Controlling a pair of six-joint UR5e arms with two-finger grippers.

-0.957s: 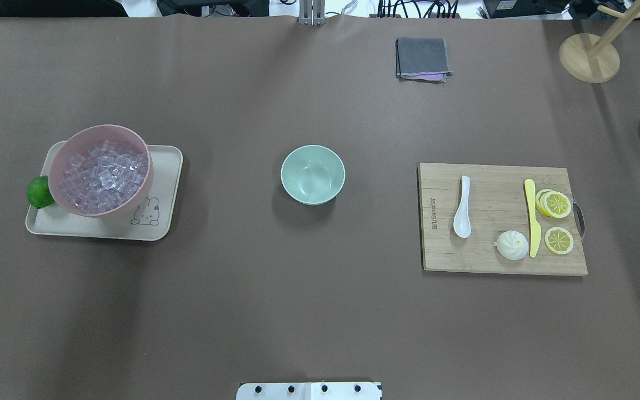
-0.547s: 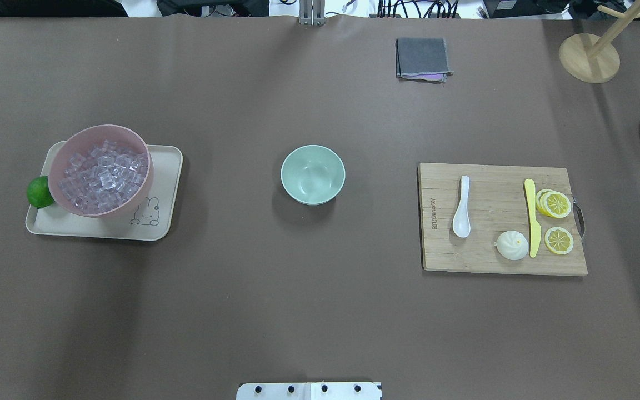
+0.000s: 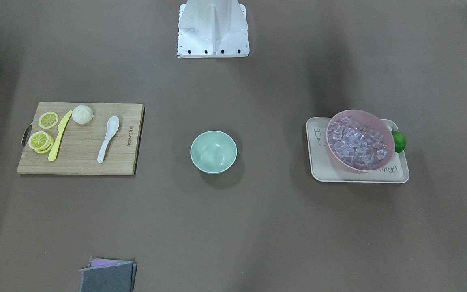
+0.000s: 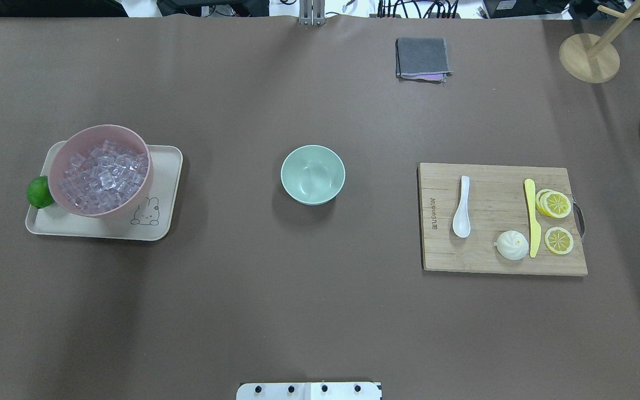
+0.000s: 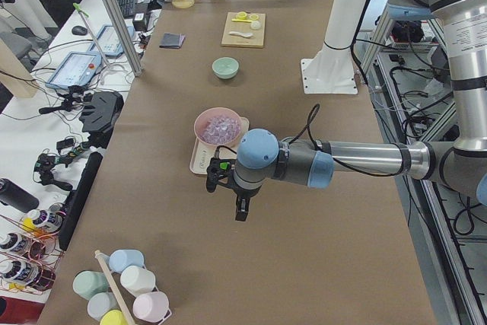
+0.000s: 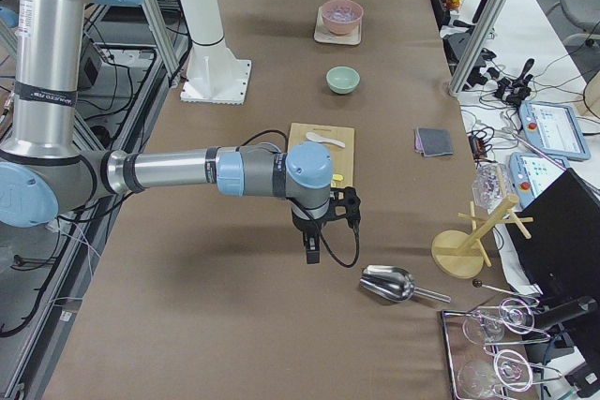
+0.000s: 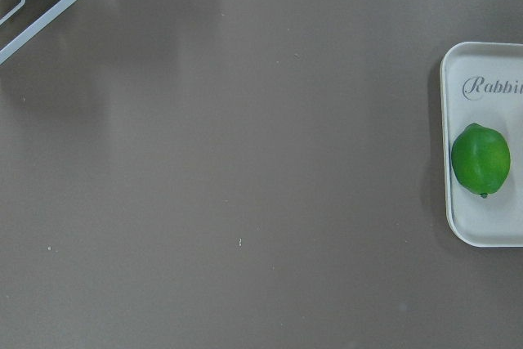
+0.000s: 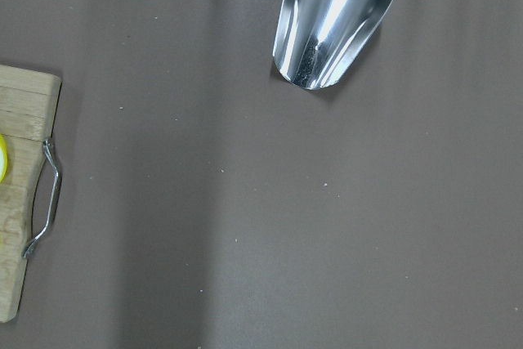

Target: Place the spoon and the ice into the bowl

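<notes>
Nothing on the table has shifted over the last second in the overhead view, so we're right at the start here. The left gripper [image 5: 239, 209] hangs over bare table left of the tray [image 4: 167, 166], with the lime [image 7: 480, 158] at the edge of its wrist view. The right gripper [image 6: 312, 250] hangs right of the cutting board [image 4: 492, 255], near the metal scoop [image 8: 335, 18]. Only the side cameras show either one, so we can't tell if the fingers are apart or together.

The spoon [image 4: 462, 207] lies on the board's left part, scoop end nearest the robot, well clear of the yellow knife [image 4: 531, 216]. The ice [image 4: 102, 175] fills the pink bowl [image 4: 141, 203] on the tray. The mint bowl [image 4: 313, 174] sits empty mid-table.

We'd guess the spoon goes first: pinch across the narrow handle, not the slick scoop.
</notes>
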